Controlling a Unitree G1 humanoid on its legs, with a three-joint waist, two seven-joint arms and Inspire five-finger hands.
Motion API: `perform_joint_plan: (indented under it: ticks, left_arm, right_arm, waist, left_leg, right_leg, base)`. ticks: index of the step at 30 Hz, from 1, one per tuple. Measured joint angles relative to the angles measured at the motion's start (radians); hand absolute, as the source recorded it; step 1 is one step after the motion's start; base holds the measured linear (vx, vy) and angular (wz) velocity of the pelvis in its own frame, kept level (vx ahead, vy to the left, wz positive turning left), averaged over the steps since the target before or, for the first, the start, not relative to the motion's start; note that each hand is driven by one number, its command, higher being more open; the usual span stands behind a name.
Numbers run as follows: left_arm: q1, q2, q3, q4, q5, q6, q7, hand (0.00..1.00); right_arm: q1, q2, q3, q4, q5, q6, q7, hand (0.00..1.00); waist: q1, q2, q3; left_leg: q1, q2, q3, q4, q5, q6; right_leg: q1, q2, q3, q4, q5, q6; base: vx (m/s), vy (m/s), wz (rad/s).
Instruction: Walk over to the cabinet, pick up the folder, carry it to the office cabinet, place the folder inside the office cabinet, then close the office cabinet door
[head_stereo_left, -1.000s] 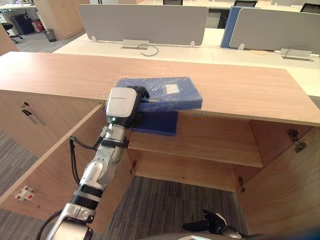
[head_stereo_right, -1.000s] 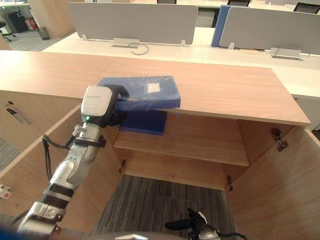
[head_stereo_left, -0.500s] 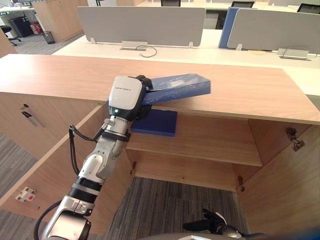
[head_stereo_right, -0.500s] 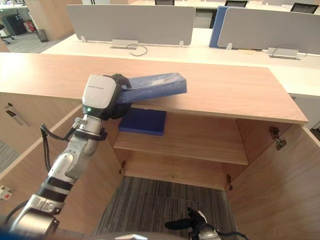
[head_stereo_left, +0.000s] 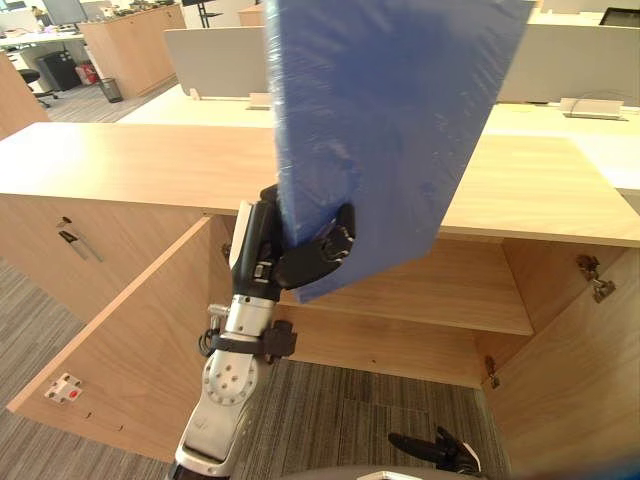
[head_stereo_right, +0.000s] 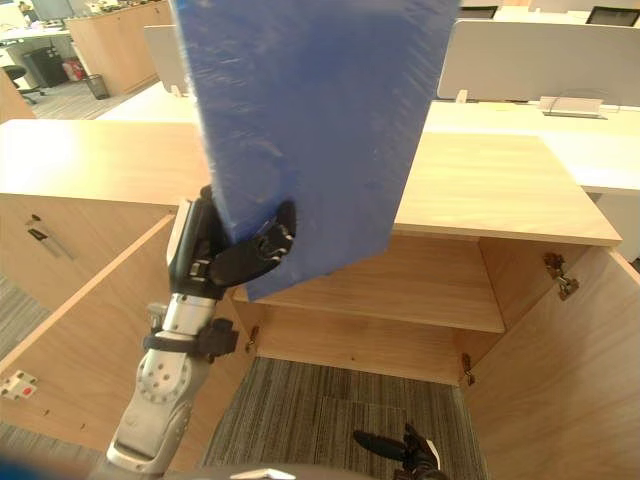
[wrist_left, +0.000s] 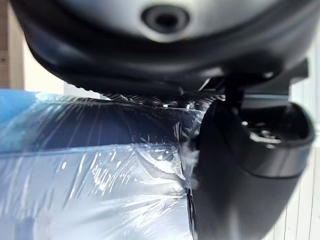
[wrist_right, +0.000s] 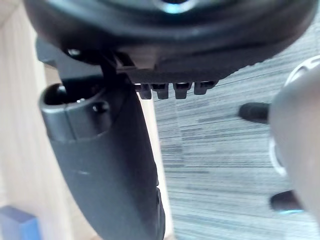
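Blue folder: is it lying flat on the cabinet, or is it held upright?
Held roughly upright: the blue folder stands tall in front of the cabinet, the left robot hand curled round its lower edge.

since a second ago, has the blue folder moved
Yes. The folder was lying flat on the cabinet top; now the left robot hand holds it raised, nearly upright, well above that top's front edge.

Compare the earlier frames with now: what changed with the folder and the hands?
The left hand, now closed on the blue folder, swung it off the cabinet top and up to nearly upright, held high in front of the cabinet. The cabinet doors stayed open; the right hand stayed low.
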Motion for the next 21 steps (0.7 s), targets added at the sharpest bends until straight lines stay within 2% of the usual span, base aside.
perform_joint_plan:
  ticks: [2, 4, 9, 11, 15, 21]
  left_arm:
    - [0.033, -0.002, -0.004, -0.007, -0.165, 0.003, -0.046, 0.00]
    - [0.036, -0.004, -0.004, -0.008, -0.244, 0.006, -0.071, 0.00]
    - [0.098, -0.060, 0.031, -0.037, -0.307, 0.028, -0.079, 0.00]
    - [0.115, -0.069, 0.047, -0.037, -0.321, 0.034, -0.079, 0.00]
    - [0.152, -0.084, 0.107, -0.057, -0.323, 0.044, -0.078, 0.00]
    - [0.152, -0.108, 0.104, -0.074, -0.319, 0.051, -0.088, 0.00]
  right_arm:
    - [0.038, 0.049, -0.006, -0.246, -0.003, 0.007, -0.046, 1.00]
    - [0.050, 0.086, -0.021, -0.420, 0.001, 0.007, -0.079, 1.00]
    - [0.055, 0.113, -0.134, -0.839, -0.034, 0.007, -0.158, 1.00]
    - [0.046, 0.114, -0.179, -0.905, -0.084, 0.007, -0.190, 1.00]
    - [-0.022, 0.125, -0.310, -1.117, -0.238, 0.007, -0.313, 1.00]
    - [-0.094, 0.127, -0.316, -1.274, -0.405, 0.008, -0.379, 1.00]
  waist:
    - [-0.001, -0.001, -0.001]
    - [-0.003, -0.002, -0.001]
    - [0.005, -0.004, 0.000]
    - [0.006, -0.006, 0.001]
    - [0.007, -0.009, 0.002]
    - [0.005, -0.009, 0.002]
  left_leg:
    - [-0.002, 0.009, 0.021, 0.007, -0.005, -0.008]
    - [-0.006, 0.014, 0.024, 0.015, -0.006, -0.010]
    - [0.013, 0.016, 0.041, 0.017, -0.013, -0.011]
    - [0.024, 0.017, 0.046, 0.021, -0.020, -0.011]
    - [0.024, 0.022, 0.067, 0.045, -0.037, -0.012]
    - [0.024, 0.027, 0.070, 0.049, -0.038, -0.013]
  right_leg:
    - [-0.011, 0.011, 0.021, 0.001, 0.002, -0.008]
    - [-0.013, 0.015, 0.025, 0.003, 0.003, -0.012]
    - [-0.001, 0.022, 0.041, 0.003, 0.005, -0.015]
    - [0.008, 0.022, 0.047, 0.003, 0.005, -0.014]
    - [0.008, 0.024, 0.069, 0.003, 0.006, -0.015]
    - [0.008, 0.028, 0.072, 0.003, 0.006, -0.016]
  base:
    - [-0.02, -0.020, -0.27]
    - [-0.01, -0.028, -0.11]
    - [-0.01, 0.005, -0.09]
    - [-0.02, 0.029, -0.10]
    - [-0.04, 0.019, -0.17]
    - [-0.01, -0.002, -0.02]
